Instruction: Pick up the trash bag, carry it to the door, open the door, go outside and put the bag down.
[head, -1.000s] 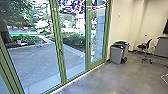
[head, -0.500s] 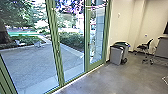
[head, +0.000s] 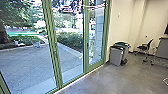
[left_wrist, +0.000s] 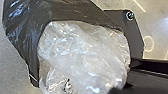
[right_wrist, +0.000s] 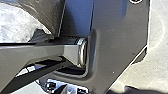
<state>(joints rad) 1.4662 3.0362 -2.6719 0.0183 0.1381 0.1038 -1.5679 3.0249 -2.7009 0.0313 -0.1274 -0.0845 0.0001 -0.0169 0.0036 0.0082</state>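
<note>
Glass panels in green frames (head: 86, 32) take up much of the head view, and through them I see a paved yard (head: 30, 62), a hedge (head: 70, 38) and a tree trunk (head: 3, 35). On my right, past the frames, a grey bin with a dark lid (head: 116, 56) stands just beside one with a green lid (head: 122, 44), near the pale wall (head: 123, 22). Farther right I have an office chair (head: 143, 47) and part of a table (head: 161, 47), all on the smooth grey floor (head: 100, 82).

In the left wrist view, I've got the trash bag (left_wrist: 22, 27) close to the camera, dark and glossy, wrapping around a bulge of clear, crinkled plastic (left_wrist: 82, 55). It hides part of the robot's dark plate (left_wrist: 136, 37). I can't tell whether the left hand is spread or pinching the bag.

In the right wrist view, the robot's jointed bar (right_wrist: 50, 52) crosses in front of the plate, with the dark and clear plastic next to it. I can't tell how the right hand stands, either.
</note>
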